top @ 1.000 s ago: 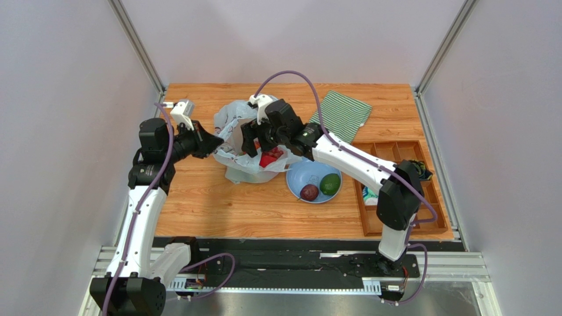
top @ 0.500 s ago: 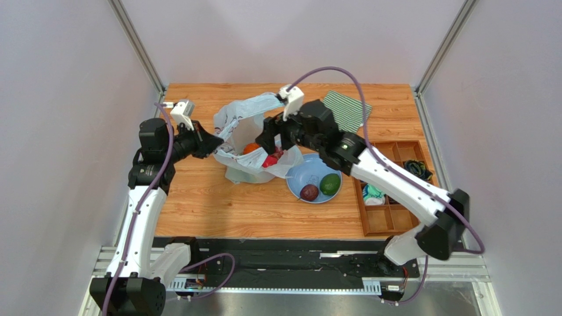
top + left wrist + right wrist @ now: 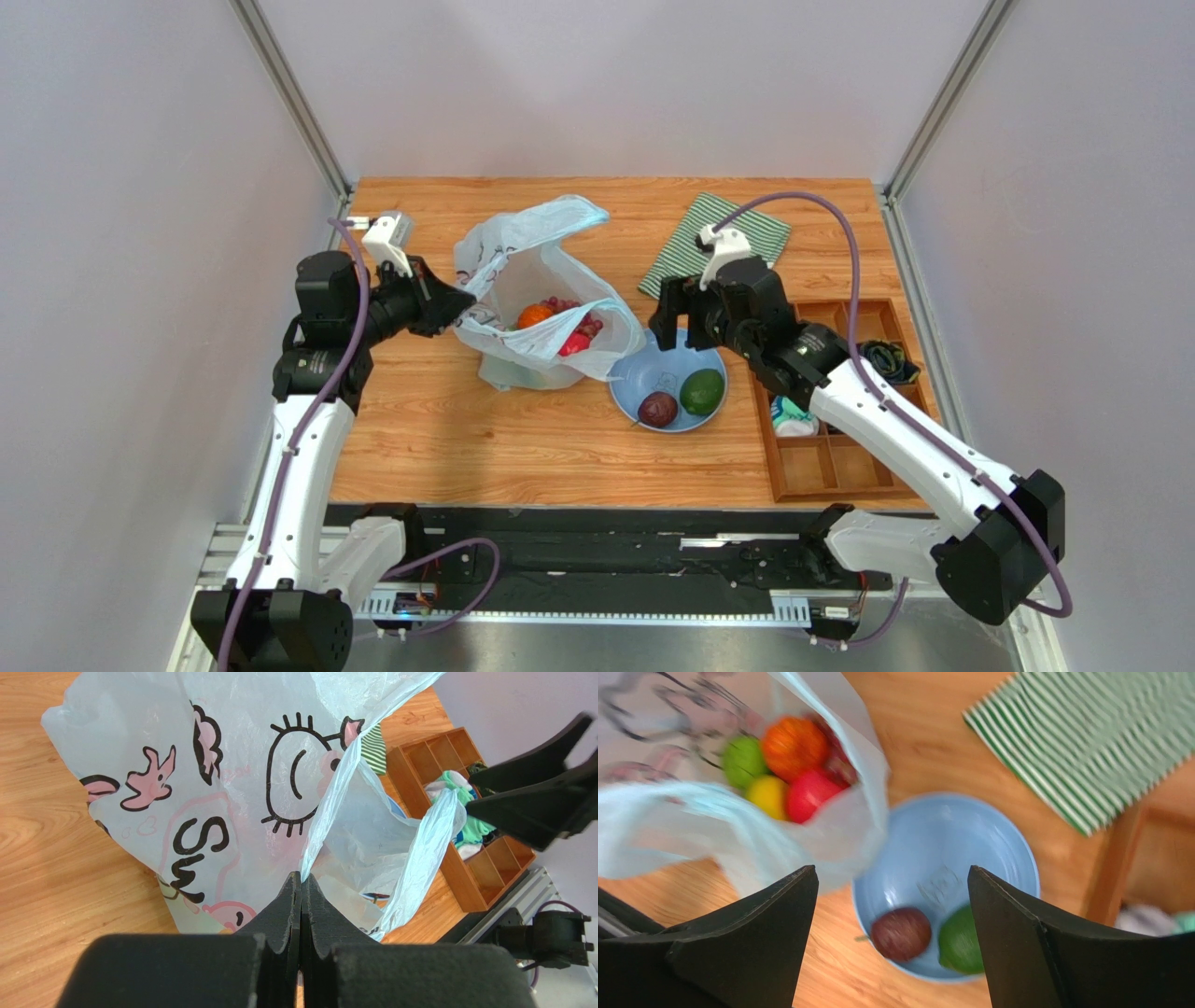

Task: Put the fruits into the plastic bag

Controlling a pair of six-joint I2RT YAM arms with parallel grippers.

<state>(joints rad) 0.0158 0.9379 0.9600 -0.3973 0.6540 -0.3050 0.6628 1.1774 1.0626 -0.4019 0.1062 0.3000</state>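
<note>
Left hand [image 3: 302,880] clamps plastic bag [image 3: 231,777] rim beside blue plate [image 3: 948,847]; right hand [image 3: 891,878] wide over plate, purple fruit [image 3: 901,934], green fruit [image 3: 961,941] beneath

The plastic bag [image 3: 540,266] is thin, crinkled, translucent film with a soft sheen. The tabletop [image 3: 463,434] is satin, grained wood, like the tray [image 3: 849,473] at the right. The plate [image 3: 948,847] looks smooth and glossy; the striped cloth [image 3: 737,231] is matt weave. The left pincer [image 3: 300,882] is matt, grainy black.
</note>
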